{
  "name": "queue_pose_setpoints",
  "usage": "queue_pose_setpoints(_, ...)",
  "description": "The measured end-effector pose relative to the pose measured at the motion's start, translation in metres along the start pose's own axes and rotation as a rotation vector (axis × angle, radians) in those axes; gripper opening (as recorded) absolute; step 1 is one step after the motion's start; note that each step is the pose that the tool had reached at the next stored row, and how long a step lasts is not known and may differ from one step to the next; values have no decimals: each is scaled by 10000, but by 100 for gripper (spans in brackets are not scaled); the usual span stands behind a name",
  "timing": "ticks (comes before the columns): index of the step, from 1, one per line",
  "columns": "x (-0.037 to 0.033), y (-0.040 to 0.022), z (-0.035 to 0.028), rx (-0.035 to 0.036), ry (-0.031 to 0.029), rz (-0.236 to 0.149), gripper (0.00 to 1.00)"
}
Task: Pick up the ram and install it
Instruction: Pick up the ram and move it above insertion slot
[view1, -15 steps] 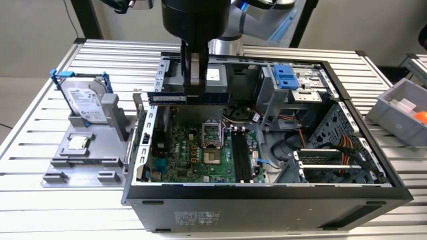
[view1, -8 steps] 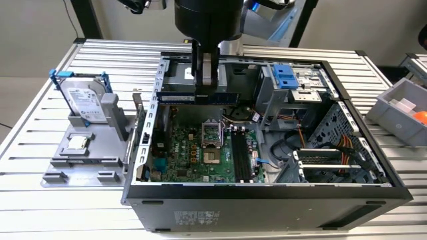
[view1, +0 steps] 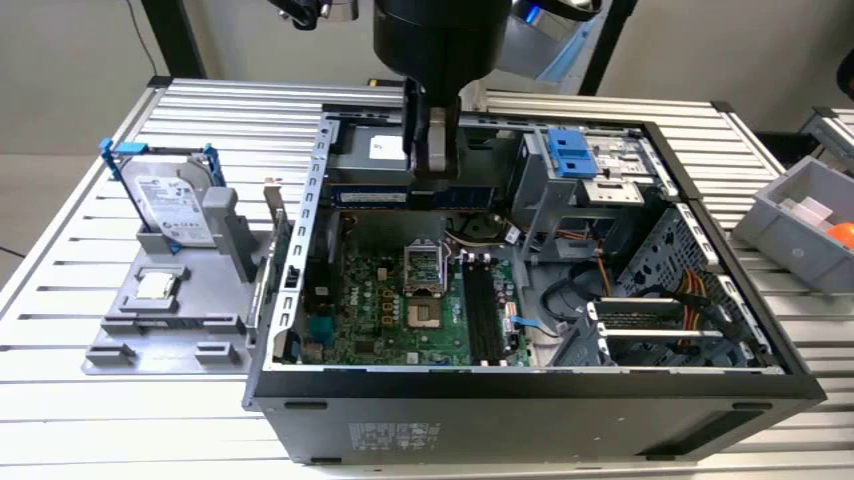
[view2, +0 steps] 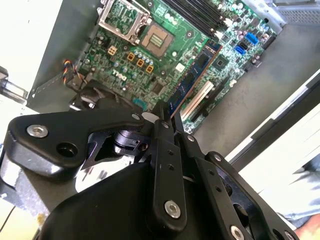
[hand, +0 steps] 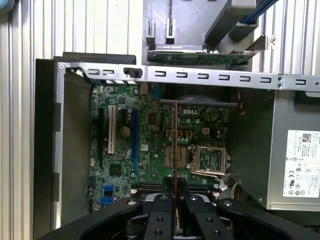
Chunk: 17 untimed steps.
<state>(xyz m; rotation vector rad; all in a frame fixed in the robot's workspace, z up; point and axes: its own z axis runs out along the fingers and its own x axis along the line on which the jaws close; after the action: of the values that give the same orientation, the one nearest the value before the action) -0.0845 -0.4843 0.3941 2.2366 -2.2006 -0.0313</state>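
Observation:
My gripper (view1: 434, 172) is shut on the ram (view1: 380, 196), a long bluish circuit stick held level on its edge above the far part of the open computer case (view1: 534, 390). In the second wrist view the ram (view2: 192, 80) juts out from my gripper (view2: 167, 114) over the green motherboard (view2: 165, 55). The first wrist view has the ram (hand: 174, 145) edge-on as a thin line running out from my gripper (hand: 175, 194). The black memory slots (view1: 482, 312) lie lower down on the motherboard, nearer the case's front, apart from the ram.
On the exterior view's left a grey fixture (view1: 174, 320) holds a silver hard drive (view1: 180, 205) upright and a small square chip (view1: 156, 287). A grey bin (view1: 801, 225) stands on the exterior view's right. Case walls, a power supply (hand: 295, 160) and a blue drive bay (view1: 583, 155) ring the motherboard.

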Motion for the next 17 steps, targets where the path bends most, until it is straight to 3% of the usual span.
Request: queue_pose_setpoints(17, 3, -271, -4, -5, -1, 0, 0)
